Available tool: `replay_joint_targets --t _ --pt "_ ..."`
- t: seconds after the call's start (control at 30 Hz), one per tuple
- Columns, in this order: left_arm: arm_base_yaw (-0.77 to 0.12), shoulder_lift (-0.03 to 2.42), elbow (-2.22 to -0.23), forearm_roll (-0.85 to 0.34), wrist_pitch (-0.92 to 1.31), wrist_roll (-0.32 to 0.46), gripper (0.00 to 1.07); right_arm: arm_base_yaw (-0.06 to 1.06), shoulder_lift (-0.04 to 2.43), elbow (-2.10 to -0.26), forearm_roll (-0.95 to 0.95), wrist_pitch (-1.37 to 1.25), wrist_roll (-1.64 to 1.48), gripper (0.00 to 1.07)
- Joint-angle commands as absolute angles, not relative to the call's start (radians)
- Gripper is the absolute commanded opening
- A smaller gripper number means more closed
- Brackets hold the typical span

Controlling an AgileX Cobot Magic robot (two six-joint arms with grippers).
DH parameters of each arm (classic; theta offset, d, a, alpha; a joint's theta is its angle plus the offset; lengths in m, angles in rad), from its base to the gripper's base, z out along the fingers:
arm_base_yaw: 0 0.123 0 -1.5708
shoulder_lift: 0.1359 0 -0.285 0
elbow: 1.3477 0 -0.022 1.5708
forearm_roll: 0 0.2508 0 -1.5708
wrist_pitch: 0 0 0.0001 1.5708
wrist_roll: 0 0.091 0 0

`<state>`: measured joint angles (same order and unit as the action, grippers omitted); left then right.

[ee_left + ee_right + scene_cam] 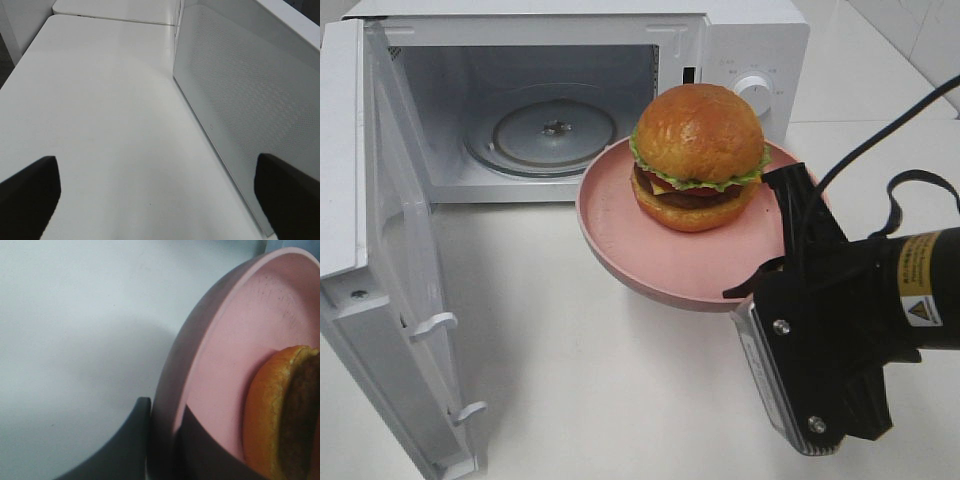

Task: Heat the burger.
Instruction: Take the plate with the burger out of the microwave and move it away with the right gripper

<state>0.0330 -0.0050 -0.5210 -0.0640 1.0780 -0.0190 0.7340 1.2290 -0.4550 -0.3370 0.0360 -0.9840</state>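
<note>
One burger (698,155) sits on the pink plate (650,255), held up before the open microwave (560,120). Right jaws pinch the plate's rim; left jaws gape, empty. Burger looks soft and wobbly, so carrying by the stiff plate seems best.

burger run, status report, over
Right end effector shut on pink plate rim, plate lifted. Left end effector open, empty. Burger upright on plate, before open microwave. Nothing blocking the cavity.

Matte black right arm (880,310) with silver screws, a grey-white ribbed side panel, looping black cables and a yellow warning label with a black-and-white triangle sticker; dark, rounded fingers (30,195) on the left gripper (160,200)
</note>
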Motion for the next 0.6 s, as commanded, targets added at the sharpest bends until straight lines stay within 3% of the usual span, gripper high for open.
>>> replay_joint_targets --t 0.03,0.6 --pt "0.036 -0.011 -0.518 -0.072 1.069 -0.016 0.98 0.736 1.145 -0.433 -0.358 0.05 -0.975 0.0" --pt "0.036 -0.011 -0.518 -0.072 1.069 -0.016 0.98 0.736 0.976 -0.399 -0.456 0.31 -0.743 0.0"
